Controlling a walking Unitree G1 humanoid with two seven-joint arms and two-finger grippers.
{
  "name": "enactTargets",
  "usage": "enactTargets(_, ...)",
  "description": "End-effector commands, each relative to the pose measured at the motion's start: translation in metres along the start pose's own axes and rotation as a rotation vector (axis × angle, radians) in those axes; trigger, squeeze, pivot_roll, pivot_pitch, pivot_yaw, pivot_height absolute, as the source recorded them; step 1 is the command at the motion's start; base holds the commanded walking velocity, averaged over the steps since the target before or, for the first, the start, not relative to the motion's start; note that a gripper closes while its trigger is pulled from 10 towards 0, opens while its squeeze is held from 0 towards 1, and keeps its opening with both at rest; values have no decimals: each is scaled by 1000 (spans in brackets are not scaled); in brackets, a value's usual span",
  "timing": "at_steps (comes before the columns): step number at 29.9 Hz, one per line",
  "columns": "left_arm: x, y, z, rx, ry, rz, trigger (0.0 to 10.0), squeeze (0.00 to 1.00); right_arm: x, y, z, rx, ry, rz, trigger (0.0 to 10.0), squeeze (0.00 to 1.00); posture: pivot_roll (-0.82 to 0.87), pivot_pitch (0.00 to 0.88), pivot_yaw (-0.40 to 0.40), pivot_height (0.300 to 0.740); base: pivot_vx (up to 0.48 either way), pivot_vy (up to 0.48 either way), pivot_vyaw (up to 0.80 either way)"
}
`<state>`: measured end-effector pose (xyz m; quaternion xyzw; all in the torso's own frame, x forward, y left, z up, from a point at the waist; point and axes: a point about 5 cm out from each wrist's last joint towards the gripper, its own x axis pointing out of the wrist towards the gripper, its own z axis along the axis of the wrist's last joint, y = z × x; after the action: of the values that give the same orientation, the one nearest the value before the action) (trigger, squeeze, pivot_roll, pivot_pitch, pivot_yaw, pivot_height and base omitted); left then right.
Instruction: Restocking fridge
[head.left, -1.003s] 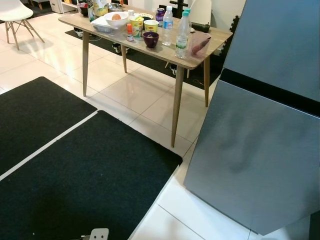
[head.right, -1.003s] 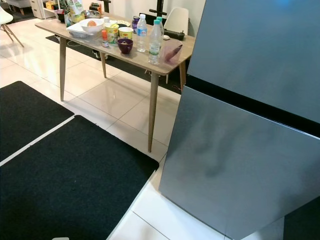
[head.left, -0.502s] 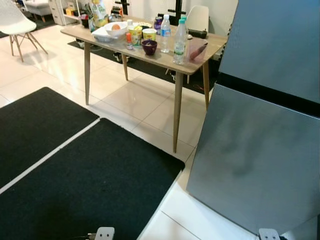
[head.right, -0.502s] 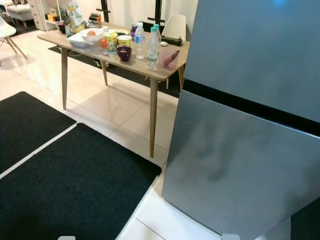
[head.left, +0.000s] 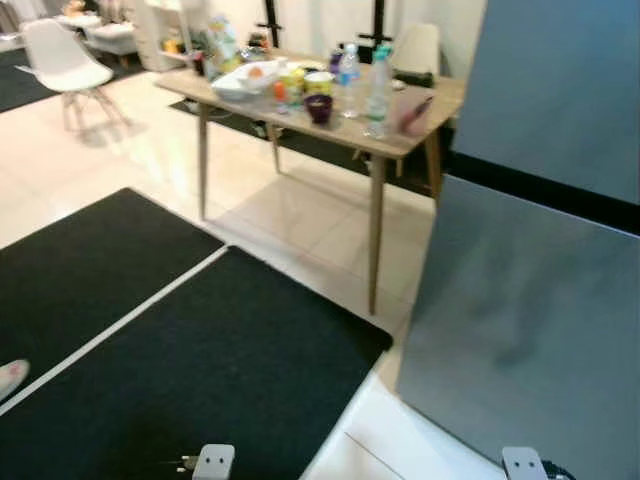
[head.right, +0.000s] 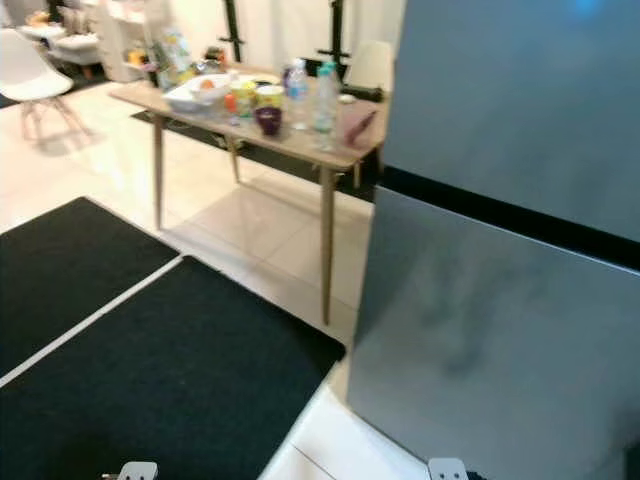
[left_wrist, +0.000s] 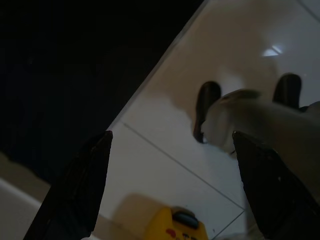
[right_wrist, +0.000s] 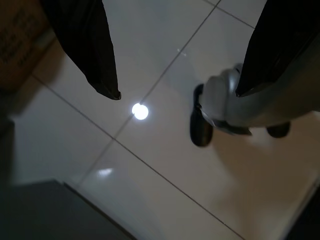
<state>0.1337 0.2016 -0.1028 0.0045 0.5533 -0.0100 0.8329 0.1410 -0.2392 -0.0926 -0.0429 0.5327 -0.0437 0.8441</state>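
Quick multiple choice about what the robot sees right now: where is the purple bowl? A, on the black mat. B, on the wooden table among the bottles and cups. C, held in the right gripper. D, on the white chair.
B: the purple bowl stands on the wooden table, beside the water bottles and cups.

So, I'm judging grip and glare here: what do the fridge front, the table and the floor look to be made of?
The tall grey fridge front looks like brushed metal, perhaps steel: matte sheen with soft smudges. The long tan table looks like wood or wood veneer, with slim tapered legs. The pale floor looks like glossy ceramic tile: grout lines and reflections. The black mats look like dull fabric.
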Motion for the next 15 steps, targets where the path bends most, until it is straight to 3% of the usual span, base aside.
enactTargets(1, 1, -3, 0, 22, 9, -5, 10000, 0, -1, 0, -7, 11, 21, -5, 10000, 0, -46, 0, 22, 740, 0, 0, 800)
enactTargets(15, 0, -7, -8, 50, 31, -15, 10000, 0, -3, -5, -18, -1, 44, -14, 10000, 0, -60, 0, 18, 740, 0, 0, 793)
